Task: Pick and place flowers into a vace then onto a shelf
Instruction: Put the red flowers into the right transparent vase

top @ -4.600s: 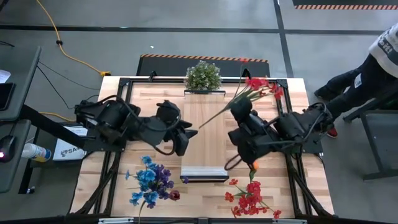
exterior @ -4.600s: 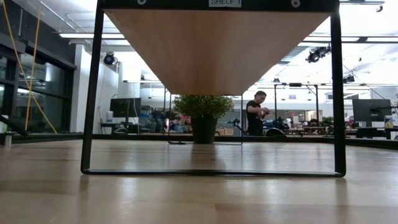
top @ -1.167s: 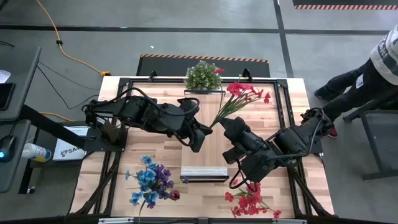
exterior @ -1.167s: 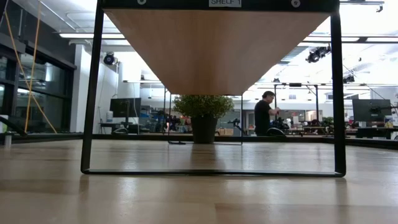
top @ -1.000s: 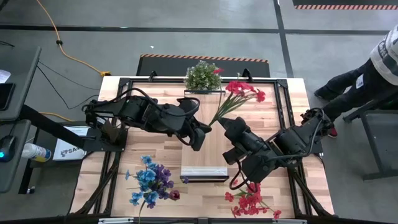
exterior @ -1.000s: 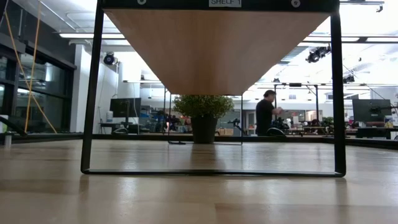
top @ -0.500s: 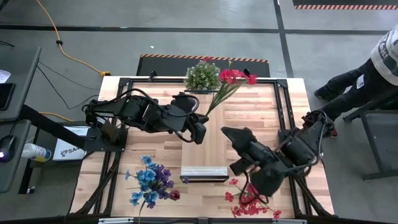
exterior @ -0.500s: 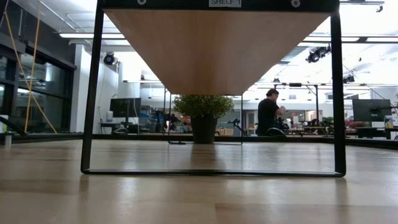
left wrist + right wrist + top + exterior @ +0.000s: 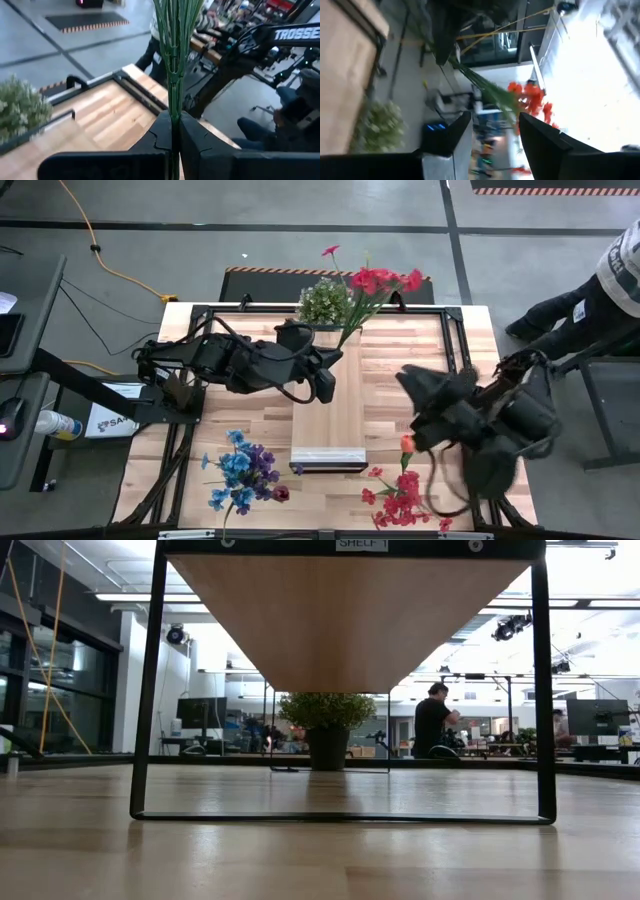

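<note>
My left gripper (image 9: pixel 334 358) is over the far part of the shelf (image 9: pixel 328 415), a long light-wood board with a pale metallic end edge (image 9: pixel 328 461), and is shut on a bunch of bright red flowers (image 9: pixel 380 280). My right gripper (image 9: pixel 412 380) hangs open and empty over the table's right half. Its wrist view shows the red flowers (image 9: pixel 530 100) beyond its own gripper (image 9: pixel 492 140). Blue and purple flowers (image 9: pixel 240 470), more red flowers (image 9: pixel 405 498) and an orange bloom (image 9: pixel 407 443) lie on the table near its near edge. I see no vase. My left gripper pinches the bunch's green stems (image 9: pixel 174 112) between its two fingers (image 9: pixel 162 131), at their lower end. The fingers lie across the stems. The bunch is lifted clear, and it rises from the fingers slanting toward the far right, with its blooms (image 9: pixel 385 278) past the table's far edge.
A bushy green plant (image 9: pixel 322 302) stands at the table's far edge, close beside the held stems; the low view shows its pot (image 9: pixel 328 748) beyond the shelf's black frame (image 9: pixel 146 690). A person (image 9: pixel 600 290) is by the table's right side. Bare tabletop (image 9: pixel 420 345) lies right of the shelf.
My right gripper has drawn back from the red bunch's stems and swung toward the table's right edge. My left gripper, now shut on the stems, has moved toward the far edge and tipped the bunch up, so the blooms have swung toward the far edge, past the bushy plant.
</note>
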